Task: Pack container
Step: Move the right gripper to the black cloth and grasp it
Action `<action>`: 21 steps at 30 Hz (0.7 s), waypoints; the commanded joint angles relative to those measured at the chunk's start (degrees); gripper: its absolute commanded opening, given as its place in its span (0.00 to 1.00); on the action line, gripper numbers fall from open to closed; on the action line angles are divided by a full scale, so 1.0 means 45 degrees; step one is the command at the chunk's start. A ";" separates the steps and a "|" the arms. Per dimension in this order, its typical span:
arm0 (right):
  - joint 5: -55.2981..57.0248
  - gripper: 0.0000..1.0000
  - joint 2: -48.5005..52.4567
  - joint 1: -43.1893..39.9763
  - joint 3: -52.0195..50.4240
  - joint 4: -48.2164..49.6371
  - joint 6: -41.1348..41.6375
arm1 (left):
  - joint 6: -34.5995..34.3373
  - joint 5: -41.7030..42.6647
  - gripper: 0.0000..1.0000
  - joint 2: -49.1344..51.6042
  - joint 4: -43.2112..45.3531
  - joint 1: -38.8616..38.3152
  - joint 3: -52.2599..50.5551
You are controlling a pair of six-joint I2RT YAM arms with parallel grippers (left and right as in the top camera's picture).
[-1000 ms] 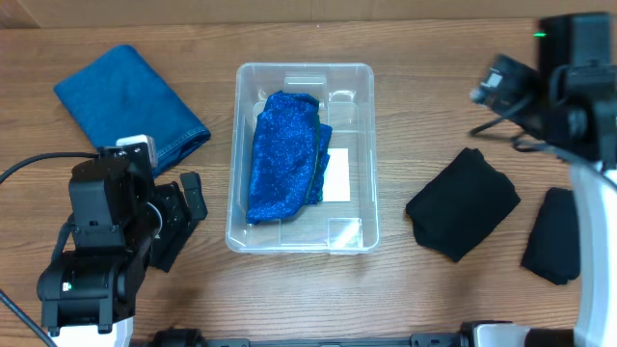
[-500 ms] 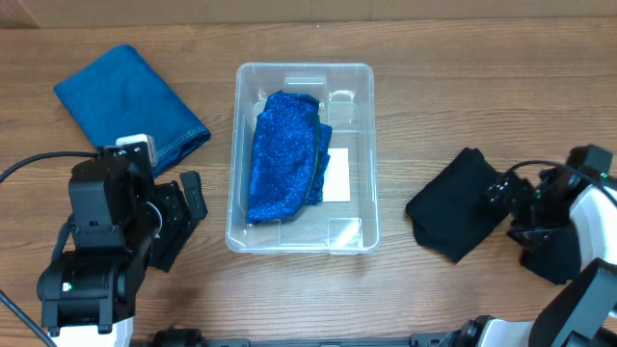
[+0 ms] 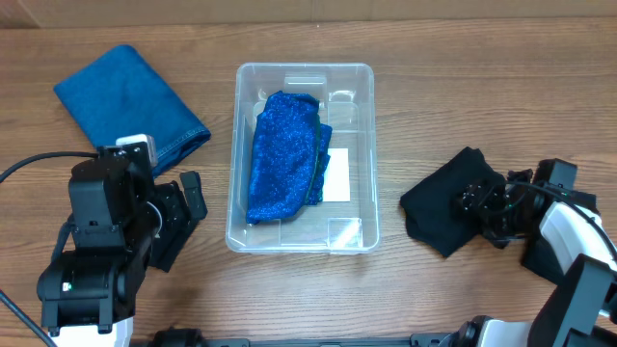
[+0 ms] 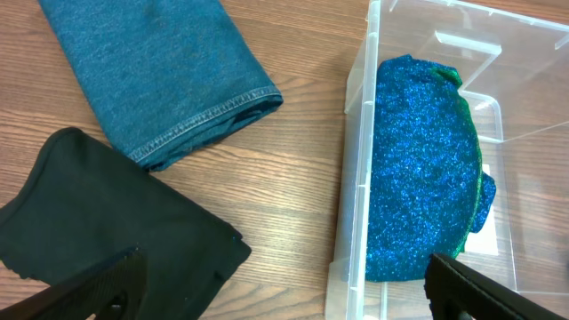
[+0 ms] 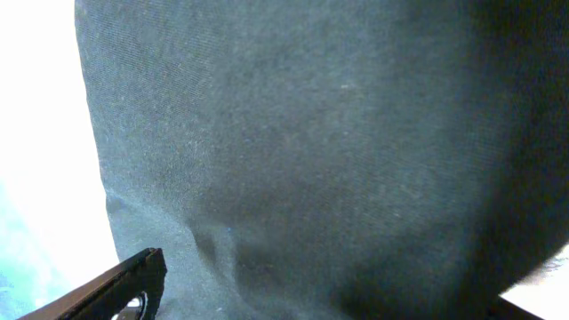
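At near left, no change to the left gripper (image 3: 186, 214): spread wide, holding nothing. At near right, down within the last second from high at the far edge: the right gripper (image 3: 477, 205), now pressed onto the black folded cloth (image 3: 434, 214), itself nudged slightly leftward. Cannot tell from the wrist view, filled with dark fabric, whether closed or not. Probably the start of the next pick. In the middle, unmoved, the container (image 3: 366, 116), with a sparkly blue cloth (image 3: 280, 159) inside. At far left, untouched, a teal towel (image 3: 125, 96).
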 commanded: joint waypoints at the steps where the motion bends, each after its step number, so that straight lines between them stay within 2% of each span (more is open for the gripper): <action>1: 0.0865 0.93 -0.0078 0.0170 -0.0087 -0.0087 0.0413 | -0.0087 -0.0039 1.00 -0.0005 0.0049 -0.0005 0.0282; 6: 0.1205 0.96 -0.0078 0.0170 -0.0087 -0.0724 0.0544 | -0.0083 -0.0044 1.00 -0.0005 0.0015 -0.0005 0.0282; 10: 0.2764 0.97 -0.0078 0.0155 -0.0107 -0.1729 0.3191 | -0.0083 -0.0044 1.00 -0.0005 -0.0044 -0.0005 0.0282; 18: 0.0928 1.00 0.0763 0.0321 -0.1316 0.2200 0.3483 | -0.0083 -0.0044 1.00 -0.0005 -0.0029 -0.0005 0.0282; 21: 0.0923 1.00 0.1185 0.0408 -0.1486 0.2832 0.3478 | -0.0083 -0.0044 1.00 -0.0005 -0.0029 -0.0005 0.0282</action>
